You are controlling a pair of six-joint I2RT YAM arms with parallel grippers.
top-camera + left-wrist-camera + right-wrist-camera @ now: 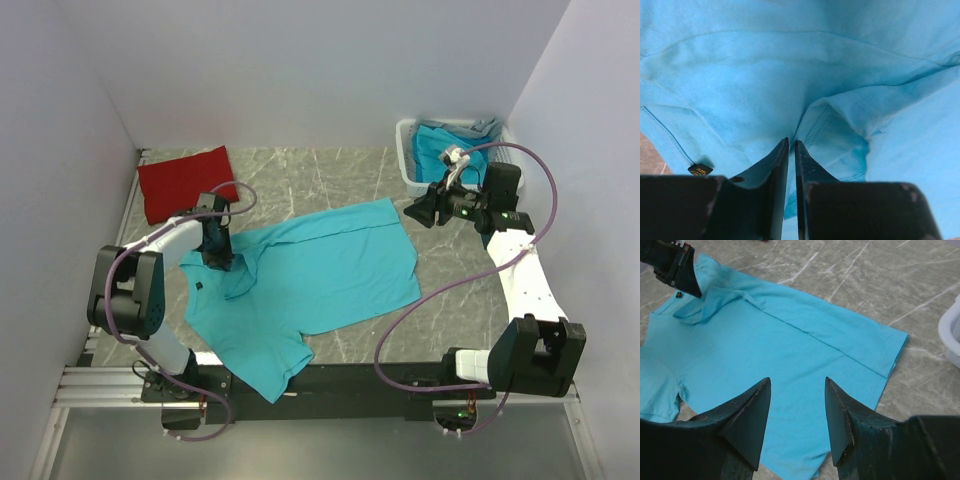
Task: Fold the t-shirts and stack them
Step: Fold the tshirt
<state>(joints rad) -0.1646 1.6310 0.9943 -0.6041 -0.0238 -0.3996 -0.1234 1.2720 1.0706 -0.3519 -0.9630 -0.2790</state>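
Note:
A turquoise t-shirt (pixel 330 270) lies spread on the table, with a small dark label at the neckline. My left gripper (pixel 222 262) is shut on a raised fold of this shirt near its collar; the cloth (pixel 740 75) fills the left wrist view, with the jaws (pixel 791 142) pinched together. My right gripper (pixel 415 212) is open and empty, held above the table near the shirt's far right corner; the shirt (pixel 790 340) lies below its fingers (pixel 797 380). A folded red t-shirt (pixel 185 180) lies at the back left. Another turquoise shirt (pixel 440 150) is bunched in the basket.
The white slatted basket (pixel 405 160) stands at the back right corner, just behind my right gripper; its rim shows in the right wrist view (pixel 947 335). White walls close in the left, back and right sides. Grey marble tabletop (pixel 320 175) shows behind the shirt.

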